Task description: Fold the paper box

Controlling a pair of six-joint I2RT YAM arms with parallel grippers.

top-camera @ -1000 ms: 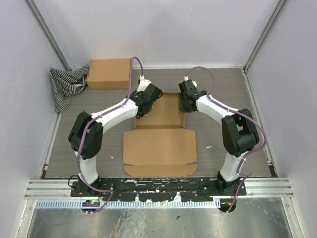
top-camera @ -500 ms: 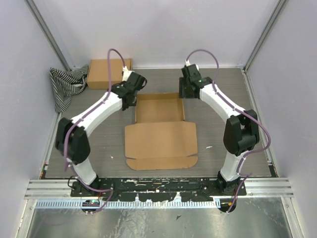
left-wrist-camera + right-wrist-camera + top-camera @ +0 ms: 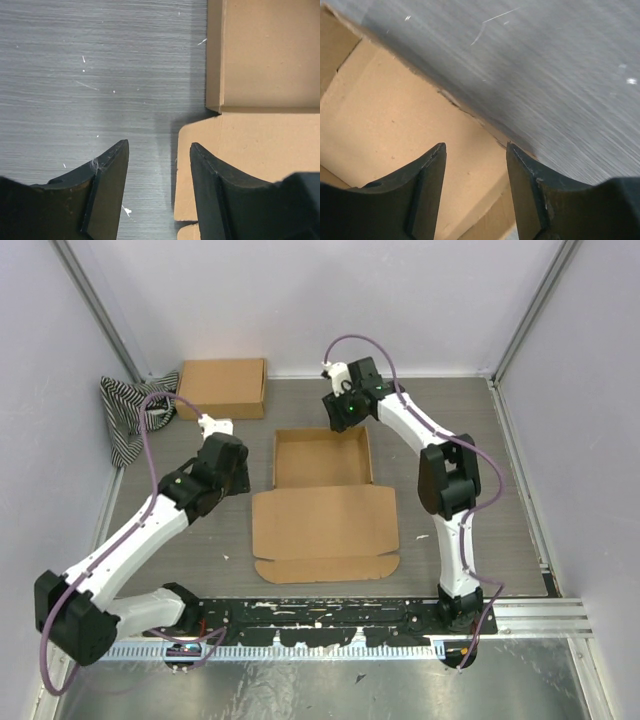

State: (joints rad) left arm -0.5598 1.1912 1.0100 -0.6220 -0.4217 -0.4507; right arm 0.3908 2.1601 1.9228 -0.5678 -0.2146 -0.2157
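I see box lid flat, near of tray; left gripper just left of hinge, right gripper over far wall; both spread, empty

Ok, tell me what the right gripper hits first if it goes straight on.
Probably the paper box, at its far wall. The rim crosses just ahead of the open right gripper, though the depth is unclear.
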